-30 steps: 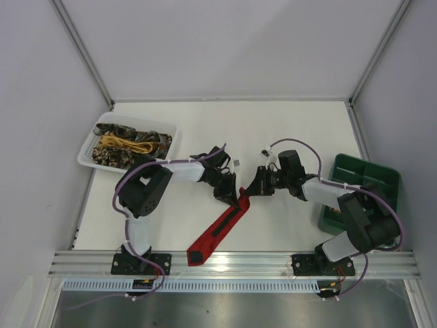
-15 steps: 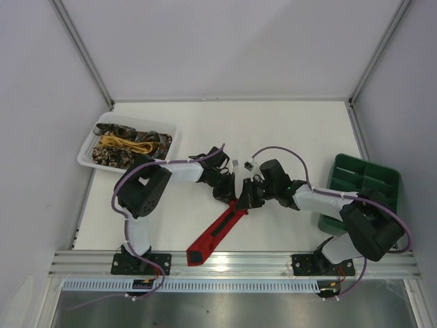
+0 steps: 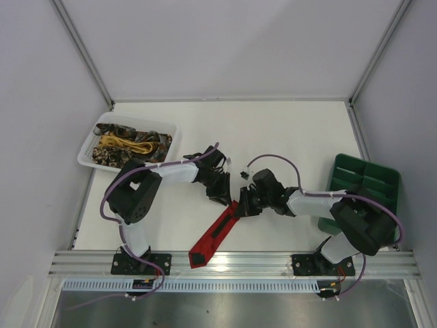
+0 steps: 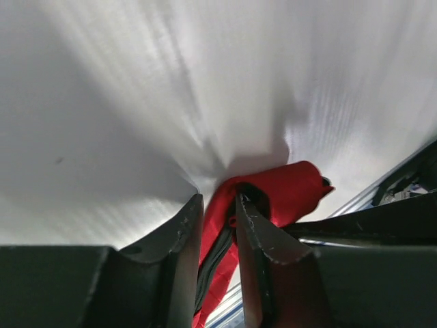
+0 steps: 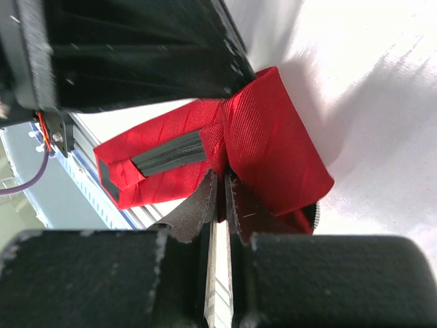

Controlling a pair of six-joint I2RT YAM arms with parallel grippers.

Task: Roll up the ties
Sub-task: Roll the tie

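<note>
A bright red tie (image 3: 215, 234) with dark backing lies diagonally on the white table, its wide pointed end near the front rail. Both grippers meet at its upper, folded end. My left gripper (image 3: 224, 197) is part open at the red tie (image 4: 220, 225), the fabric lying between its fingers. My right gripper (image 3: 244, 203) is shut on the red tie's folded edge (image 5: 263, 147). In the right wrist view the fold bulges to the right of the fingers (image 5: 240, 212). Other ties, brown-gold patterned and yellow, lie heaped in the basket (image 3: 130, 145).
A white mesh basket (image 3: 90, 154) stands at the back left. A green compartment tray (image 3: 362, 179) sits at the right edge. An aluminium rail (image 3: 232, 261) runs along the table's near edge.
The right arm has swung left and forward, bringing its gripper against the left gripper at the tie's upper end. The tie's upper end has shifted slightly left and down.
</note>
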